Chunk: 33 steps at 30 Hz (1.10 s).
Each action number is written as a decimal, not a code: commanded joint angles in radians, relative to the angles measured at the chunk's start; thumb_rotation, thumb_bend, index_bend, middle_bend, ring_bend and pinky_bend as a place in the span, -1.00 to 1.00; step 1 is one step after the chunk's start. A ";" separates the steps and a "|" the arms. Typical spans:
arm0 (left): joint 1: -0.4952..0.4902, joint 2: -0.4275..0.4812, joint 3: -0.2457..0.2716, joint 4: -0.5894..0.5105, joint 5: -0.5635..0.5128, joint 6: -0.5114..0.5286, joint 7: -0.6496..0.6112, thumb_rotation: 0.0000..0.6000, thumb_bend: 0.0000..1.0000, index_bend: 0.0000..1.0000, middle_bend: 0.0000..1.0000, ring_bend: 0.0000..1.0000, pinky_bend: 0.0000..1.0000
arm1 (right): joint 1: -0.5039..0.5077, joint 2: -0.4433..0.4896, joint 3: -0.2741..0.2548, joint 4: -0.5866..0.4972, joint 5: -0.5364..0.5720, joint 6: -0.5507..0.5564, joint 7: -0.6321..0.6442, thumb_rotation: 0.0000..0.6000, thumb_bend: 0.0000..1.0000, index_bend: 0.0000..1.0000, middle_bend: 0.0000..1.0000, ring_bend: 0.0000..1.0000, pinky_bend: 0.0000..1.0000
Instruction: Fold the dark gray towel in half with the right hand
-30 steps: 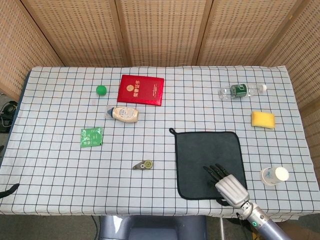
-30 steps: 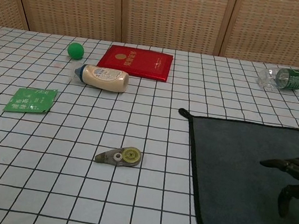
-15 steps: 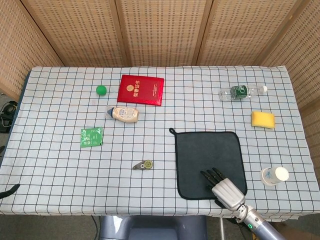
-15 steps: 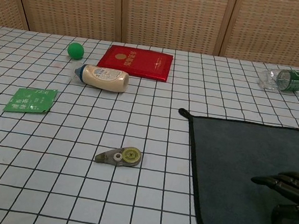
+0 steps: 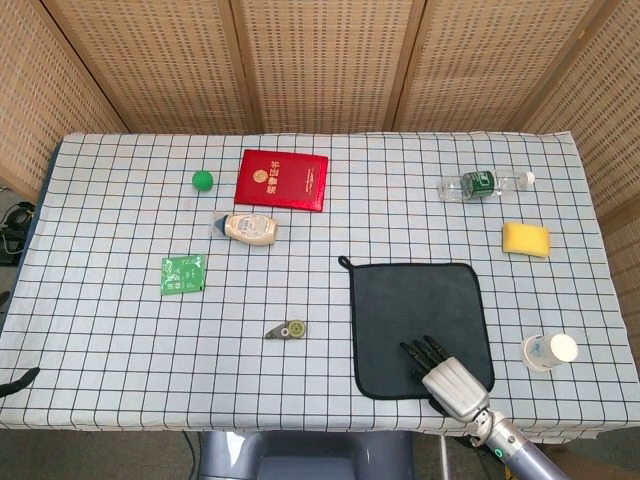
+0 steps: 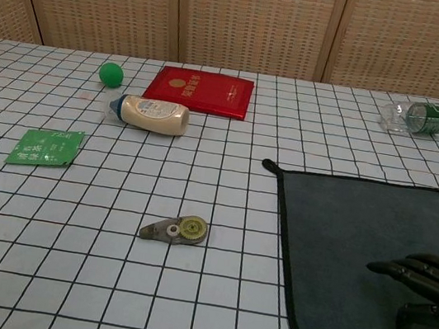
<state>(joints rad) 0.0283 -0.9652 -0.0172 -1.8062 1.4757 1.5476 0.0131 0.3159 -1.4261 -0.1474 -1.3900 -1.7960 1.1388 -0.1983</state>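
a: towel (image 5: 418,322), dark gray, lies flat on the table (image 5: 120,330) at about 5 o'clock. it looks soft and light, so it should bend easily.

b: where to grab?

a: i think the near edge or a corner. right hand (image 5: 443,372) sits over the near part, fingers (image 6: 403,273) apart, holding nothing. cup (image 5: 548,351) stands at 3 o'clock from it.
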 commanded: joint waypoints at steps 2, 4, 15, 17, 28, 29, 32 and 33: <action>0.000 0.000 0.000 0.000 -0.001 0.000 0.000 1.00 -1.00 -1.00 -1.00 -1.00 -1.00 | 0.003 -0.007 0.000 0.010 0.008 -0.004 -0.002 1.00 -0.11 -0.08 -1.00 -1.00 -1.00; 0.000 0.000 -0.001 0.000 -0.002 0.000 0.000 1.00 -1.00 -1.00 -1.00 -1.00 -1.00 | 0.004 -0.011 0.001 0.016 0.011 -0.002 0.001 1.00 -0.09 -0.07 -1.00 -1.00 -1.00; -0.001 0.000 -0.001 0.000 -0.003 -0.001 -0.001 1.00 -1.00 -1.00 -1.00 -1.00 -1.00 | 0.008 -0.023 0.000 0.031 0.021 0.011 0.010 1.00 0.15 -0.02 -1.00 -1.00 -1.00; -0.001 0.000 0.000 0.000 -0.002 -0.001 -0.002 1.00 -1.00 -1.00 -1.00 -1.00 -1.00 | 0.008 -0.022 0.000 0.030 0.023 0.013 0.013 1.00 0.18 -0.01 -1.00 -1.00 -1.00; -0.002 -0.002 0.001 0.000 0.000 -0.002 0.001 1.00 -1.00 -1.00 -1.00 -1.00 -1.00 | 0.018 -0.015 0.009 0.008 0.058 0.006 0.074 1.00 0.29 0.11 -1.00 -1.00 -1.00; -0.002 -0.002 0.001 0.000 0.000 -0.002 0.001 1.00 -1.00 -1.00 -1.00 -1.00 -1.00 | 0.019 -0.016 0.011 0.007 0.061 0.006 0.078 1.00 0.30 0.13 -1.00 -1.00 -1.00; -0.002 -0.002 0.000 -0.001 -0.001 -0.003 0.001 1.00 -1.00 -1.00 -1.00 -1.00 -1.00 | 0.026 -0.021 0.029 0.003 0.078 0.005 0.096 1.00 0.33 0.18 -1.00 -1.00 -1.00; -0.002 -0.001 0.000 -0.001 -0.002 -0.003 0.000 1.00 -1.00 -1.00 -1.00 -1.00 -1.00 | 0.030 -0.022 0.036 0.000 0.086 0.001 0.101 1.00 0.33 0.19 -1.00 -1.00 -1.00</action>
<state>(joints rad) 0.0265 -0.9667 -0.0169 -1.8069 1.4736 1.5445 0.0132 0.3413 -1.4459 -0.1188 -1.3866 -1.7175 1.1432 -0.1035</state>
